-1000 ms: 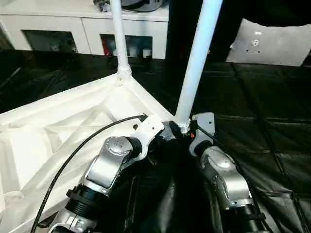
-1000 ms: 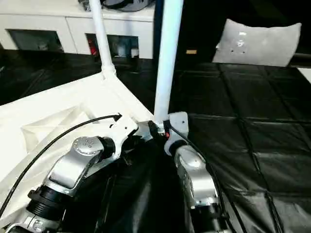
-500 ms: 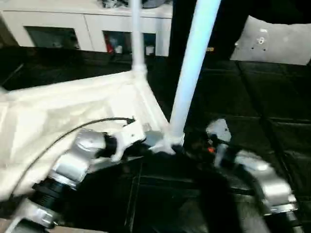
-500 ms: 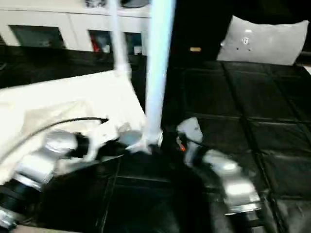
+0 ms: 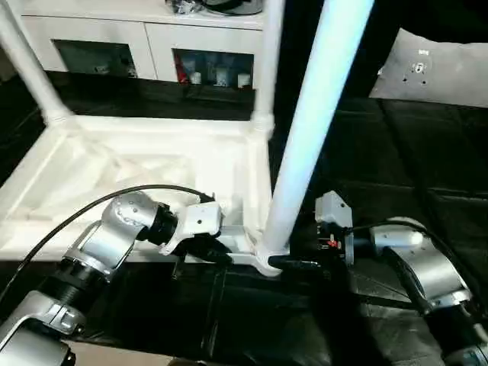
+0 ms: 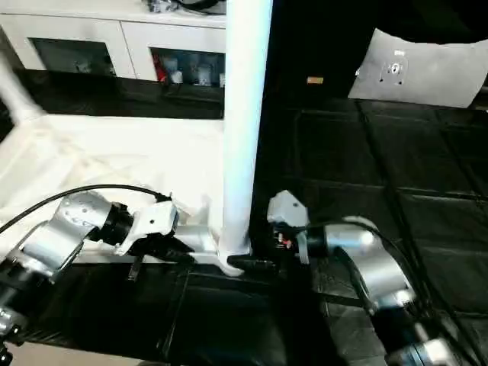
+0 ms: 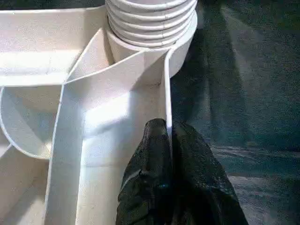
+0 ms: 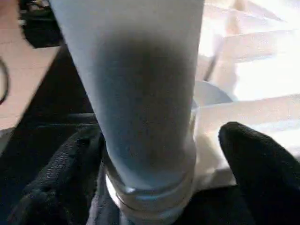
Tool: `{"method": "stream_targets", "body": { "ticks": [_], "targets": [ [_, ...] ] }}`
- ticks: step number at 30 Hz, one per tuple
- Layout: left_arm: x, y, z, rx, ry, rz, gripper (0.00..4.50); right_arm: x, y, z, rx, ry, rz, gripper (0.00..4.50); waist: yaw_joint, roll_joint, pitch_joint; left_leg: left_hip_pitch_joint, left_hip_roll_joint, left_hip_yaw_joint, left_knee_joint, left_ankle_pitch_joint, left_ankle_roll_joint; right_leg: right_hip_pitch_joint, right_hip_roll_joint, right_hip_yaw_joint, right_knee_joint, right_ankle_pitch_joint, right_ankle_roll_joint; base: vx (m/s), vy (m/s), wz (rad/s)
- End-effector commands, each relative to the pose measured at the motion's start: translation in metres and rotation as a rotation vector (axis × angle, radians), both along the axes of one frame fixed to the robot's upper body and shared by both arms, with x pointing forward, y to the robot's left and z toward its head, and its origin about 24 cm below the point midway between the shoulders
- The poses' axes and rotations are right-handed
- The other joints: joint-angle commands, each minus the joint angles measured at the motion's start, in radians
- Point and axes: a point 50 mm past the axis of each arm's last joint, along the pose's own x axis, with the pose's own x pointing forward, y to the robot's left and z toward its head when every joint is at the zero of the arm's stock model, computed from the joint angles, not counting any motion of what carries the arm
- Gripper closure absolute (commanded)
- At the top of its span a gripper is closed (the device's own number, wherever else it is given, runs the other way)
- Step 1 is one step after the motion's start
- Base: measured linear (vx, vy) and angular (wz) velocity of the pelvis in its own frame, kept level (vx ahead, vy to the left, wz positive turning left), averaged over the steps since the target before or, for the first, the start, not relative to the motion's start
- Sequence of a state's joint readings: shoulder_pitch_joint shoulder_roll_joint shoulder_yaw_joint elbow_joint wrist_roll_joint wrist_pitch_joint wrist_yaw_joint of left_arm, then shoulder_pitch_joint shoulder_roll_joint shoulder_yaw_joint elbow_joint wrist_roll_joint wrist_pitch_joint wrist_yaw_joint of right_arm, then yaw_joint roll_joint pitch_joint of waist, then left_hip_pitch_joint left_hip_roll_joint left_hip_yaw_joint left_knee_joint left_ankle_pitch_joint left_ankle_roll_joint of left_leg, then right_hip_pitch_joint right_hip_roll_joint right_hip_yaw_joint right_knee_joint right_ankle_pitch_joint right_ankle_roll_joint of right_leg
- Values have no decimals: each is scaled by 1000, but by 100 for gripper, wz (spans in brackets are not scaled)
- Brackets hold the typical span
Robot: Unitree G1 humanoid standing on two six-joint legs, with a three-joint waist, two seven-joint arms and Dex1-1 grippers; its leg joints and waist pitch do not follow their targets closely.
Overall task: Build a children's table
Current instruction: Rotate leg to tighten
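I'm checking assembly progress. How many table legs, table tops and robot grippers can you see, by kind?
Table legs standing in corner sockets: 3 (near, far middle, far left)
Table top, upside down: 1
Grippers: 2 (left, right)
Total: 6

**Count of things in view**

One white plastic table top (image 5: 152,171) lies upside down, its ribbed underside facing up. Three long white tapered round legs stand in its corner sockets: one near leg (image 5: 309,126), one far leg (image 5: 265,69) and one leg at the far left corner (image 5: 27,69). Two silver robot forearms reach in, one on each side, each ending in one gripper of two black fingers: the left gripper (image 5: 206,252) and the right gripper (image 5: 293,263). One black cable (image 5: 99,206) arcs over the left forearm. One white cabinet (image 5: 145,38) with two glass doors stands behind. One flat pale board (image 5: 435,69) leans at the back right.
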State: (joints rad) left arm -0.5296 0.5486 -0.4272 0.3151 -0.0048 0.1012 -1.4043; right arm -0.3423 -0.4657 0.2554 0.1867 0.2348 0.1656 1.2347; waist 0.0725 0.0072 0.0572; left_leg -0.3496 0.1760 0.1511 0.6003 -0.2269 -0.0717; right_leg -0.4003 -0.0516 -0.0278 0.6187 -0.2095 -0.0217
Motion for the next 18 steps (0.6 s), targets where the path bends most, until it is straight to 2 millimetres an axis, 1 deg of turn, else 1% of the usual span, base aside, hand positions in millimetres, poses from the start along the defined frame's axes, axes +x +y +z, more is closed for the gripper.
{"method": "stream_targets", "body": {
  "ticks": [1,3,4,5,6,12,13,14,17,18],
  "targets": [
    [-2,-8,4,12,-2,-99,450,3,2,2,-4,7,30,62,-1,-5,-63,2,48,3,-62,-12,98,62,-78,41,-47,81,-297,0,0,0],
    [-1,-9,5,14,-6,-102,450,3,3,2,-4,10,36,80,5,-2,-64,3,49,4,-61,-11,100,60,-81,40,-47,76,-298,0,0,0],
    [-1,-8,5,14,-7,-104,450,3,3,1,-4,14,42,80,7,-2,-64,2,50,3,-61,-10,100,61,-82,38,-46,75,-297,0,0,0],
    [0,-8,5,16,-6,-111,450,3,3,1,-5,20,51,94,10,-5,-64,1,49,4,-61,-12,101,61,-82,38,-47,65,-294,0,0,0],
    [0,-8,4,17,-6,-117,450,3,3,0,-5,25,58,94,13,-4,-64,2,50,4,-61,-17,99,60,-83,37,-48,52,-291,0,0,0],
    [0,-7,4,19,-4,-123,450,2,4,-2,0,46,74,150,13,-4,-63,-3,49,2,-64,-39,77,62,-84,34,-51,3,-273,0,0,0],
    [0,-7,4,19,-4,-123,450,2,4,-2,0,46,74,150,13,-4,-64,-3,49,2,-64,-38,75,63,-84,34,-51,4,-272,0,0,0],
    [0,-7,3,20,-3,-125,450,2,5,-3,2,53,76,166,14,-4,-64,-3,48,2,-64,-38,73,63,-84,34,-52,3,-270,0,0,0],
    [0,-6,3,14,4,-120,450,-1,6,-4,10,70,83,176,14,-4,-65,-4,48,2,-64,-30,74,63,-83,33,-50,15,-269,0,0,0],
    [0,-6,3,8,7,-114,450,-2,6,-5,13,76,85,182,14,-2,-66,-4,48,2,-63,-21,75,64,-83,33,-48,32,-272,0,0,0]
  ]
}}
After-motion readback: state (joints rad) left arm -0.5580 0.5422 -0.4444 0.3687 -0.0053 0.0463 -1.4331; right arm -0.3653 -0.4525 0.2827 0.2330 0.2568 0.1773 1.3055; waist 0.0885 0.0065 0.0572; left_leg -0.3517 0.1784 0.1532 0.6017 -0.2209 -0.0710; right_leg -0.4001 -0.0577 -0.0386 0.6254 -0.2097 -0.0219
